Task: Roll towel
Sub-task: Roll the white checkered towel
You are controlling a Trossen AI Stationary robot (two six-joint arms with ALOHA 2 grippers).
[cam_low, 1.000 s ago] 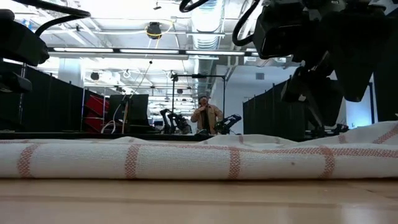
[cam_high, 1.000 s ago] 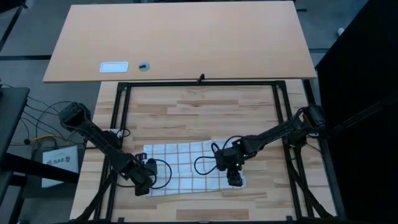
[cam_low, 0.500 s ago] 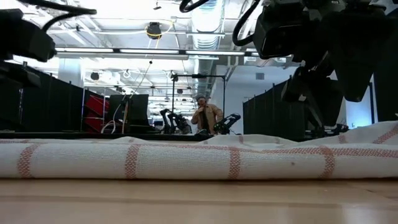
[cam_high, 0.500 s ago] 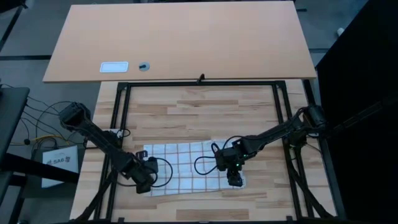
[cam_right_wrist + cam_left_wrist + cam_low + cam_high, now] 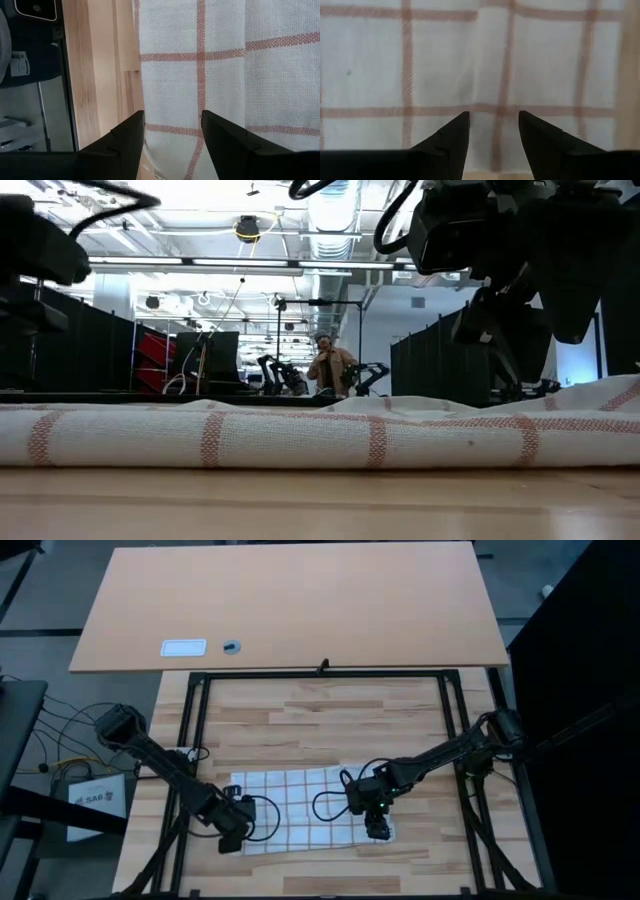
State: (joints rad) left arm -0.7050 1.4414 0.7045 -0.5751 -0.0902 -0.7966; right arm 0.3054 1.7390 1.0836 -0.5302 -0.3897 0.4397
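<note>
The towel (image 5: 300, 805), white with a reddish-brown grid, lies spread on the wooden table near its front edge. In the low view its near edge (image 5: 300, 435) shows as a thick rounded band, higher at the right. My left gripper (image 5: 232, 838) stands open over the towel's near left corner, fingers pointing steeply down, cloth (image 5: 440, 65) under the fingertip gap (image 5: 493, 116). My right gripper (image 5: 378, 830) stands open over the near right corner, its fingertips (image 5: 172, 115) either side of a strip of cloth (image 5: 220, 75) beside the towel's side edge. Whether either touches the cloth cannot be told.
Black frame rails (image 5: 190, 740) border the wooden table on the left, right and far sides. Bare wood (image 5: 320, 720) lies beyond the towel. A larger tan tabletop (image 5: 290, 600) stands behind. A person (image 5: 330, 365) stands far off in the room.
In the low view the dark head of my left arm at the upper left has shifted a little. The towel and my right gripper have kept still.
</note>
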